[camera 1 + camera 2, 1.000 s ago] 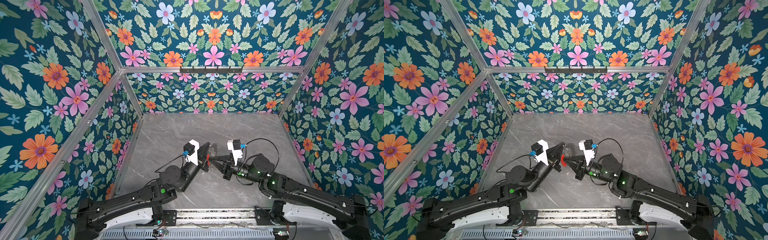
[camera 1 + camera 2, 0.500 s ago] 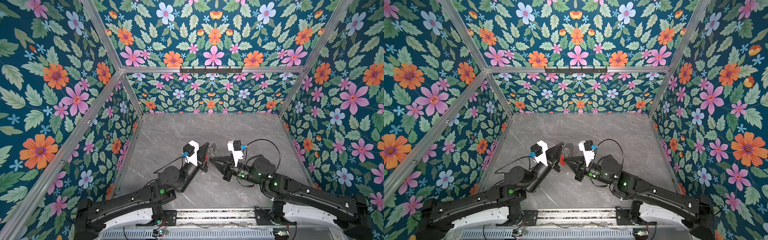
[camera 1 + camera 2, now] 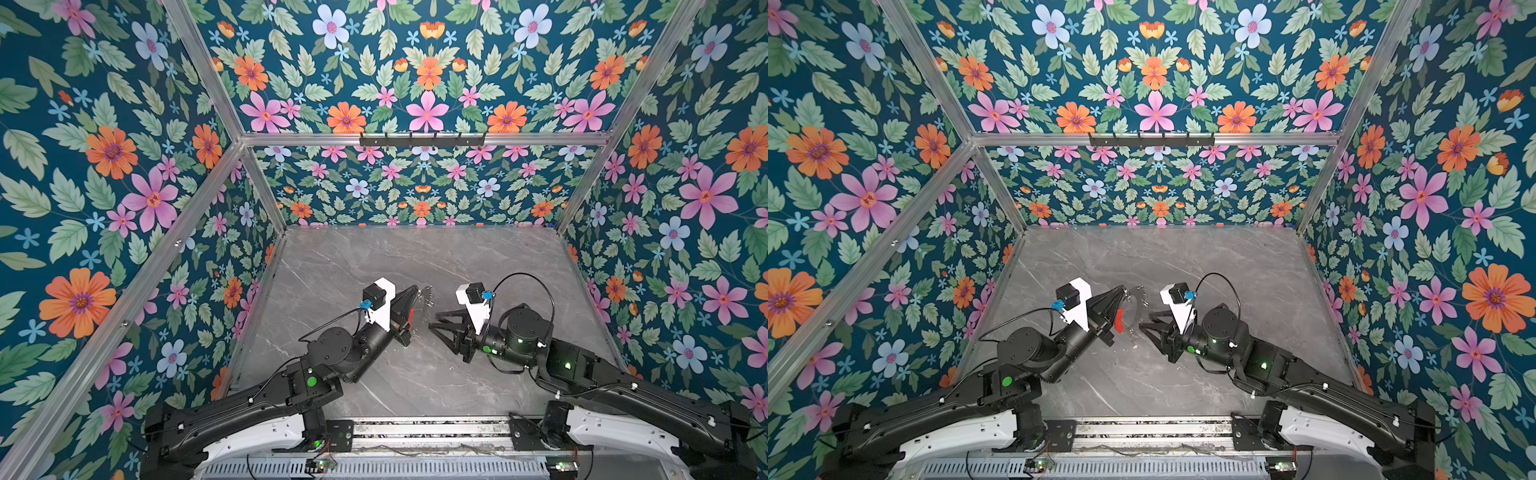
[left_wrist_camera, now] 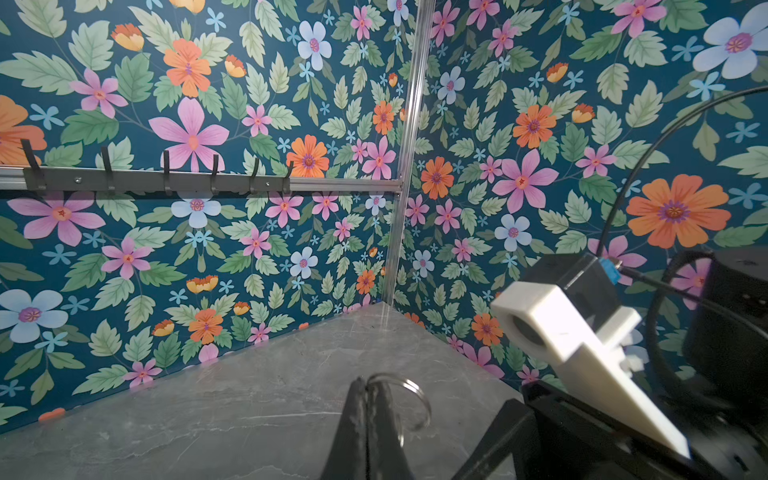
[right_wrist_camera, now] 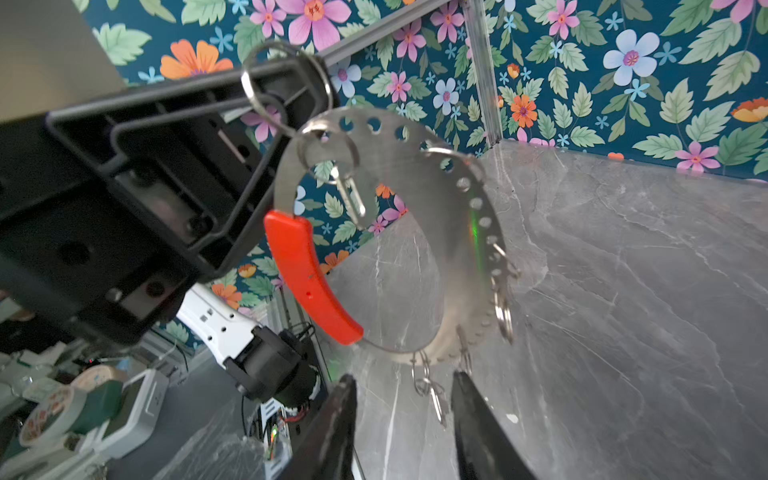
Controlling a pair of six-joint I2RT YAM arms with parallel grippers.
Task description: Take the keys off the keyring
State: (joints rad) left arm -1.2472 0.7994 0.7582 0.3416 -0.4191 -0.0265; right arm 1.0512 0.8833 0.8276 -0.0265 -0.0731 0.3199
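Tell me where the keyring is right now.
In a top view the keyring hangs above the table's middle, between the two grippers. The shut left gripper pinches a small ring at its top; the open right gripper sits just beside it.

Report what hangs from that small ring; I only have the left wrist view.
Observer: The keyring hangs there, with a red sleeve on one arc.
Operator: Give me the right hand's state.
Observer: The right hand is open, just under the keyring's lowest arc.
Operator: Say what's between its fingers.
Observer: A small metal clip dangles there, not gripped.
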